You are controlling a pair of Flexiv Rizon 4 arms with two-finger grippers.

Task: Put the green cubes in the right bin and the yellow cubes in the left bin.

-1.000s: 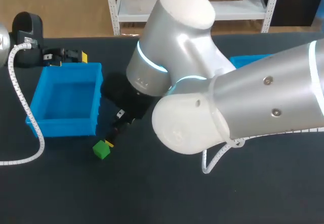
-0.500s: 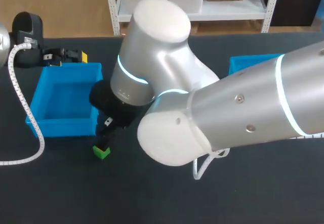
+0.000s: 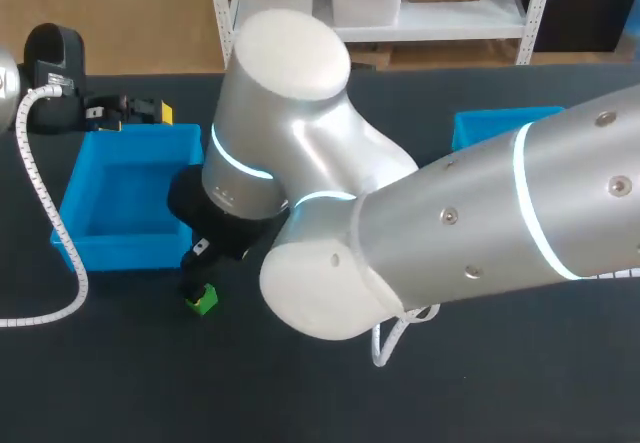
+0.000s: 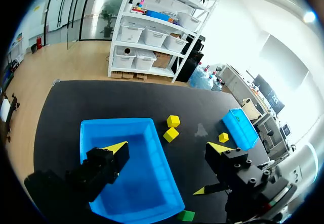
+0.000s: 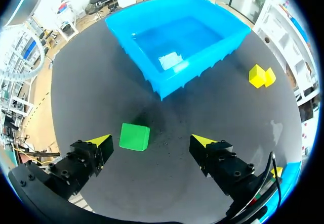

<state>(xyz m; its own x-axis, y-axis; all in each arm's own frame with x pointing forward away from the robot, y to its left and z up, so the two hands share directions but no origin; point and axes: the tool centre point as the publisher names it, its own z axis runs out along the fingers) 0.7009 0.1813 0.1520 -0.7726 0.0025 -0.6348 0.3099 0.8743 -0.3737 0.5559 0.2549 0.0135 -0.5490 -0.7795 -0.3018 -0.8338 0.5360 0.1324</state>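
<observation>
Since 1 second ago the right arm [image 3: 400, 233] has swung further across toward the left bin [image 5: 195, 68], bringing the right gripper [image 5: 151, 144] over the 1 green cube [image 5: 134, 136]. That cube lies on the table [image 3: 500, 383] just in front of the left bin, ahead of and between the spread fingers, nearer 1 of them and untouched.

I judge the step to be the pick of the green cube. Next the gripper should centre on it, descend and close, then carry it to the right bin [image 4: 242, 131].

3 yellow cubes [image 4: 172, 121] wait between the bins. The left gripper [image 4: 168, 148] hangs behind the left bin, fingers spread and empty.

From the head view the arm hides the yellow cubes and most of the right bin. How high the gripper sits above the cube is hard to tell.
</observation>
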